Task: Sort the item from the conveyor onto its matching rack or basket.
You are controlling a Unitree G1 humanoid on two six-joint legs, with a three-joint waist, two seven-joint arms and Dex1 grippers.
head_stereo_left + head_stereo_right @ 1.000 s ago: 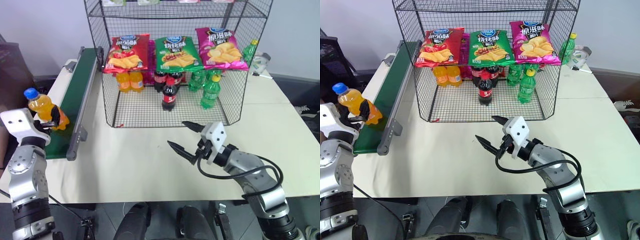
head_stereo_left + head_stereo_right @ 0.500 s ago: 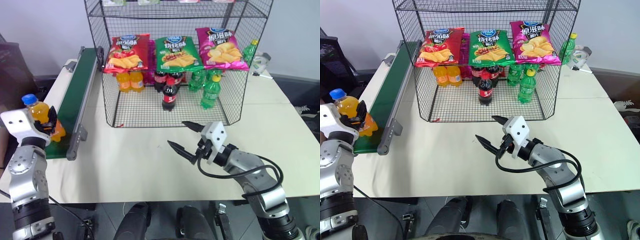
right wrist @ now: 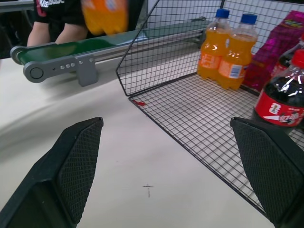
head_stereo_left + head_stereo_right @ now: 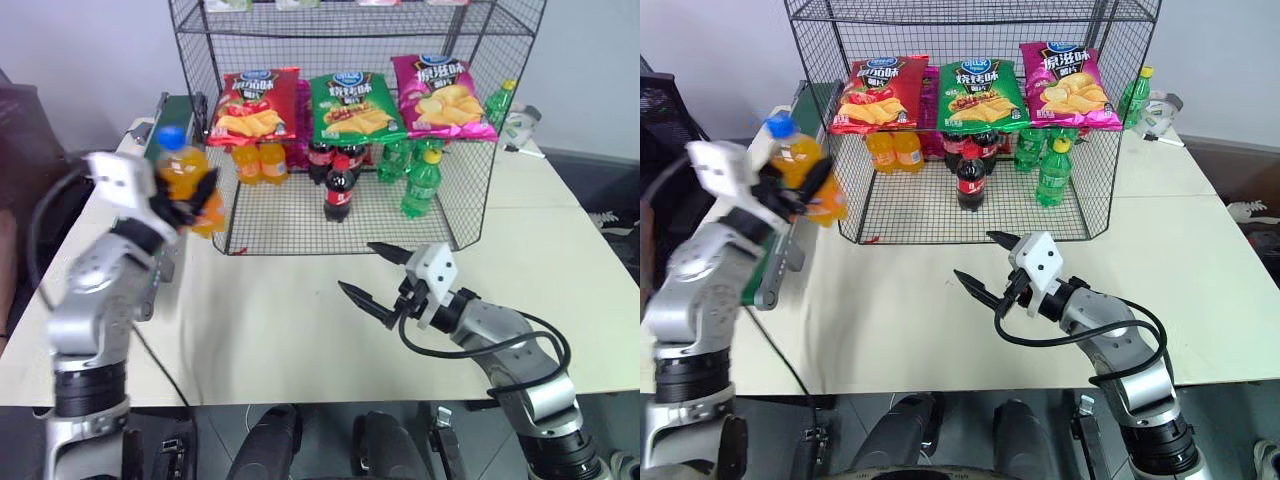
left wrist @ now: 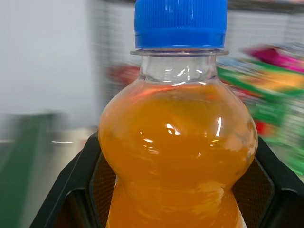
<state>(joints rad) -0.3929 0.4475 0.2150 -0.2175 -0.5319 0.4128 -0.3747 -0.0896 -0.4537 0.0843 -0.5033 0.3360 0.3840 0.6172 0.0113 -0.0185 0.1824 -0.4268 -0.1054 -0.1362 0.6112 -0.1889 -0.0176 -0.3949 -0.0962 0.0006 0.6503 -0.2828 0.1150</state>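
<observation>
While the left gripper (image 4: 185, 205) jaws pinch the orange soda bottle (image 4: 186, 178) clear of the conveyor (image 4: 790, 150), right gripper (image 4: 385, 275) jaws spread idle; placement in the rack (image 4: 300, 215) beyond remains.

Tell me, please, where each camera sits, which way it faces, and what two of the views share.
Left and right eye views: on the head, looking forward and down at the rack; both arms show.
Left wrist view: along the left pincer, shut on the orange soda bottle.
Right wrist view: along the open right pincer toward the conveyor.
Shared: the bottle appears in every view.
</observation>
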